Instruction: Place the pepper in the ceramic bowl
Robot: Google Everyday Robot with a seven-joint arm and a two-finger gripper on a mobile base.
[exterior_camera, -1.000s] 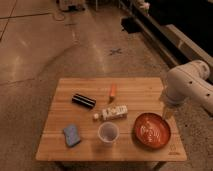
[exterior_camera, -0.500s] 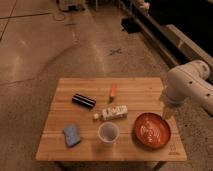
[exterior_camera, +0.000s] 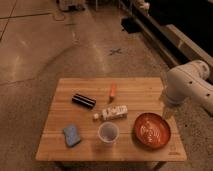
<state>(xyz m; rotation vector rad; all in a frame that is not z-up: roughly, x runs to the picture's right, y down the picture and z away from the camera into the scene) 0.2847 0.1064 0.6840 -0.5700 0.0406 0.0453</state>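
one pepper [exterior_camera: 113, 91], one ceramic bowl [exterior_camera: 151, 131], one hand [exterior_camera: 168, 112] near the bowl.

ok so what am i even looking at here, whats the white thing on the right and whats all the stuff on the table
The white thing is a robot arm. Its gripper points down near the right edge of the wooden table, close to the rim of the ceramic bowl. The jaws are open and hold nothing. There is only one camera, looking down at the table at an angle. On the table lie a small orange pepper towards the far edge, a black cylinder, a white bottle on its side, a blue sponge and a small cup. The pepper is meant for the bowl but isn't there yet.
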